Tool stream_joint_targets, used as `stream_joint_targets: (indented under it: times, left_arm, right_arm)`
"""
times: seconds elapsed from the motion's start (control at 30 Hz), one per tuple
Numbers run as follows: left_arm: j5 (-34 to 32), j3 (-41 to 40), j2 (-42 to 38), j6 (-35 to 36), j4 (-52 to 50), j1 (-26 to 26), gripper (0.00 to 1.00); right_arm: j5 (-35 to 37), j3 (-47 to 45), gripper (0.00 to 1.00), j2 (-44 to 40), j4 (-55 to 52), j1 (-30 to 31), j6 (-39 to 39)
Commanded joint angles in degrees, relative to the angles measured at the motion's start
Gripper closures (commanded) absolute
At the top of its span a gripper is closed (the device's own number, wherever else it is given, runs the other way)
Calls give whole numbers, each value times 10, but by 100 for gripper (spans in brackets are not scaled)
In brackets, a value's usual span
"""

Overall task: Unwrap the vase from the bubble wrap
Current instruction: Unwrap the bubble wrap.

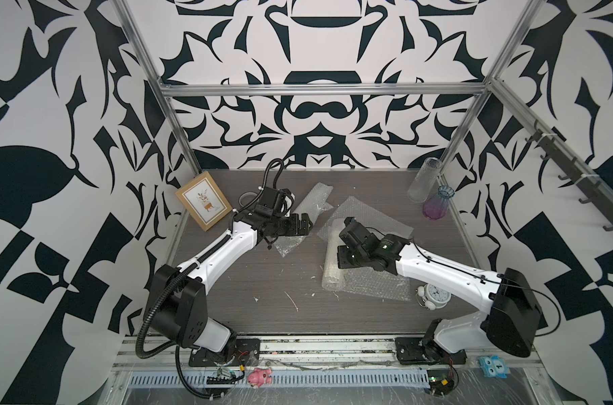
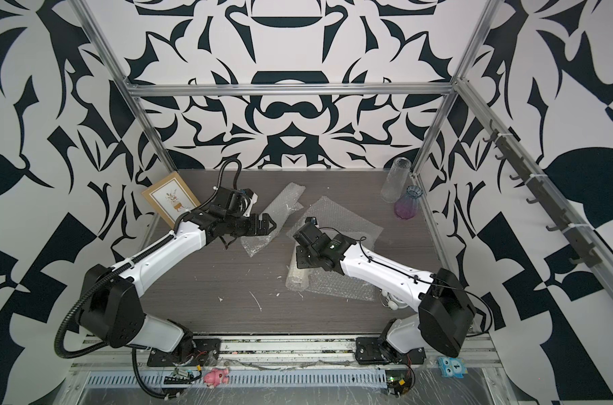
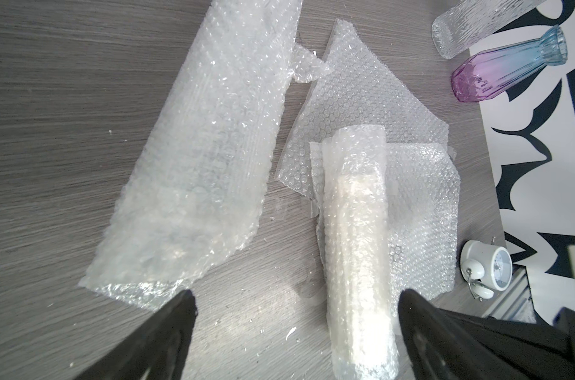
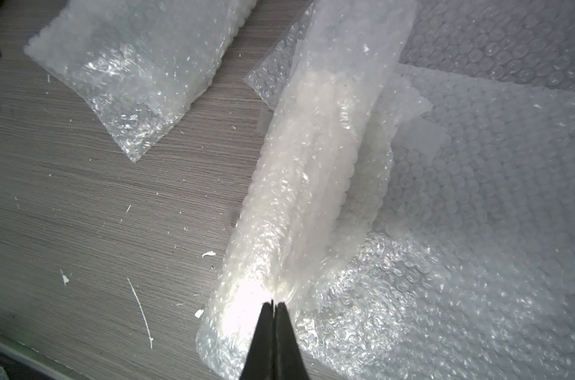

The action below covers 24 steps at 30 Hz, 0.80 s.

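With the right gripper (image 4: 274, 304) pinched shut on the clear, crinkly bubble wrap (image 4: 315, 158) and the left gripper (image 3: 297, 296) wide and empty, pulling may drag the unsteadied pale cylindrical vase (image 3: 358, 263) along.

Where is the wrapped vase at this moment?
In both top views the wrapped vase lies near the middle of the table, under the right gripper, partly on a bubble wrap sheet, left of the alarm clock.
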Motion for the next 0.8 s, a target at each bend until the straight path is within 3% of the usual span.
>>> stream_joint_targets:
  times: [0.0,0.43,0.77]
  left_arm:
    - [9,0,1,-3,4,-6,1]
    - [-4,7,26,5,-3,-49,1]
    - [-42,4,48,3,-19,-89,1]
  right_arm:
    - [23,7,100,-43,-3,3,6]
    - [74,-104,100,-130,22,3,55]
    - [97,-166,100,-147,46,1,80]
